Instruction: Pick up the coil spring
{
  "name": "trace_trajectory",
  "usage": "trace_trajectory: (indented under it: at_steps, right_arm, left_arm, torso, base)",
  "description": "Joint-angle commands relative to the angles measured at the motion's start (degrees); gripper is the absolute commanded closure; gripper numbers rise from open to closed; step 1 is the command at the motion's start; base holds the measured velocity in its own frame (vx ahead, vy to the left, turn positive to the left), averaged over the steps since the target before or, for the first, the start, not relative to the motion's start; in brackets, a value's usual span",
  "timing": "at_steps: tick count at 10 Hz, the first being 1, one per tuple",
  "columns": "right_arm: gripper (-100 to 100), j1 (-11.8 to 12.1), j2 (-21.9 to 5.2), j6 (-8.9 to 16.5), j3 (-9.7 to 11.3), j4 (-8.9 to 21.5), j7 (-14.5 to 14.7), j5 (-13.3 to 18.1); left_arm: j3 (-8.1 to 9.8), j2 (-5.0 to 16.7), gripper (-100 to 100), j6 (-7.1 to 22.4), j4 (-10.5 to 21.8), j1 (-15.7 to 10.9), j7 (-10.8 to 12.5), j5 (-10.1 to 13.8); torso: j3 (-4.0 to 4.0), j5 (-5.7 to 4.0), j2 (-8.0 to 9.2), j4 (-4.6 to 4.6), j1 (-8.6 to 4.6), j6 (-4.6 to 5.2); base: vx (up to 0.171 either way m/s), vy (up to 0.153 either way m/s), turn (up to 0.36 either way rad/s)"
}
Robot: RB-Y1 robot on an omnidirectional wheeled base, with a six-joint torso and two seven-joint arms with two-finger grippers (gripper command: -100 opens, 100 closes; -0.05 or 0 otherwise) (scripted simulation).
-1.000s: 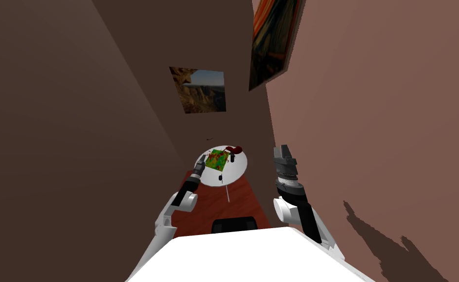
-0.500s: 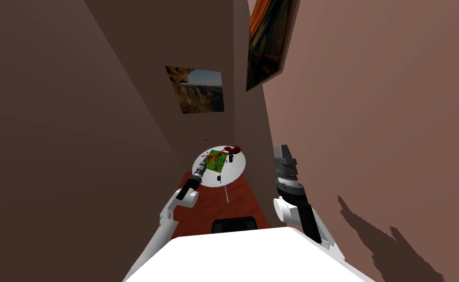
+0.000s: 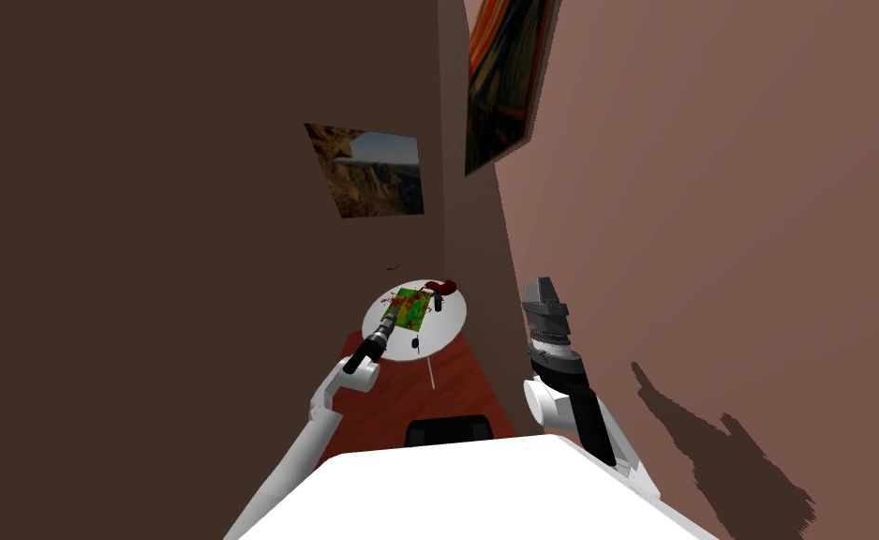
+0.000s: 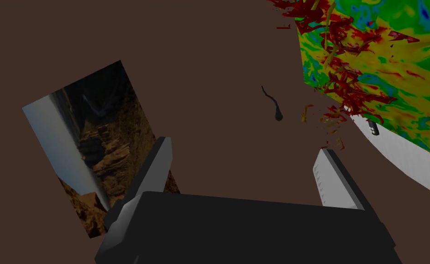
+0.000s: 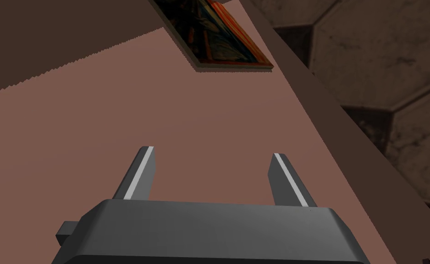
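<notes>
Task thing: we take the coil spring (image 4: 373, 128) to be the small dark piece with pale bands. It is too small for us to be sure.
Where it sits: at the rim of the round white tabletop (image 4: 406, 158), just beside the edge of a green, yellow and red patterned sheet (image 4: 383, 59) and near a scatter of dark red scraps (image 4: 342, 87).
Left claw: the left claw (image 4: 244, 146) hangs by the tabletop's rim with its 2 fingers spread wide and nothing between them. The spring lies ahead of it and outside the gap, past 1 finger on the tabletop's side.
Right claw: the right claw (image 5: 212, 152) is held up beside the wall, well apart from the tabletop. Its 2 fingers are spread and it holds nothing.
Handling: we judge the spring to be very light and springy along its length but firm across its coils. It is likely to roll or skid on the smooth top.
Where to take hold: across the middle of the coil, 1 blade on each side, so the coils do not buckle or flick out endways.
Next need: we think the left claw has to shift toward the tabletop until the spring sits in the gap.
Risk: near the rim, a nudge from 1 finger could push the spring off the tabletop.
Other things: 2 small dark upright pieces (image 3: 437, 303) (image 3: 416, 343) and a dark red lump (image 3: 445, 285) share the top.
Writing: we can read no brand, label or lettering. The sheet carries only its mottled pattern.
</notes>
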Motion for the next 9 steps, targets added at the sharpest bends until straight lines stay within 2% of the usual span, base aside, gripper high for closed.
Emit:
trace_trajectory:
  at_steps: [1,2,3,4,5,7,8,9]
  right_arm:
    - [0,0.0,0.0,0.0,0.0,0.0,0.0,0.0]
    - [0,0.0,0.0,0.0,0.0,0.0,0.0,0.0]
    - [0,0.0,0.0,0.0,0.0,0.0,0.0,0.0]
    - [0,0.0,0.0,0.0,0.0,0.0,0.0,0.0]
    - [0,0.0,0.0,0.0,0.0,0.0,0.0,0.0]
    - [0,0.0,0.0,0.0,0.0,0.0,0.0,0.0]
    - [0,0.0,0.0,0.0,0.0,0.0,0.0,0.0]
    - [0,0.0,0.0,0.0,0.0,0.0,0.0,0.0]
  left_arm:
    - [-0.39,0.0,-100,1.0,2.2,-0.8,-0.4,-0.1]
    - [-1.02,0.5,-100,3.4,3.7,-2.2,-0.8,-0.1]
    - [-1.02,0.5,-100,3.4,4.7,-2.2,-0.8,-0.1]
    - [-1.69,1.0,-100,5.7,6.5,-3.4,-1.2,0.0]
    - [-1.69,1.0,-100,5.7,7.1,-3.4,-1.2,0.0]
    - [-3.09,1.6,-100,9.6,11.7,-5.7,-2.0,0.1]
    - [-3.09,1.6,-100,10.2,11.9,-5.7,-2.0,0.1]
    - [-3.81,1.7,-100,12.4,13.7,-6.6,-2.4,0.1]
  torso:
    - [0.0,0.0,0.0,0.0,0.0,0.0]
    - [0.0,0.0,0.01,0.0,0.01,-0.03]
    - [-0.01,0.0,-0.02,0.0,0.0,-0.01]
    - [-0.02,0.0,-0.02,-0.01,0.01,-0.03]
    - [-0.03,0.0,-0.05,-0.01,-0.01,0.0]
    - [-0.03,0.0,-0.04,-0.01,0.0,0.0]
    - [-0.04,0.0,-0.07,-0.02,0.0,0.0]
    - [-0.03,0.01,-0.05,-0.02,0.04,-0.05]
  base:
    - [0.009,-0.009,-0.064]
    - [0.014,-0.014,-0.097]
    - [0.016,-0.011,-0.068]
    - [0.021,-0.011,-0.144]
    - [0.018,-0.007,-0.074]
    - [0.025,-0.011,-0.2]
    - [0.026,0.001,-0.06]
    - [0.028,0.001,-0.138]
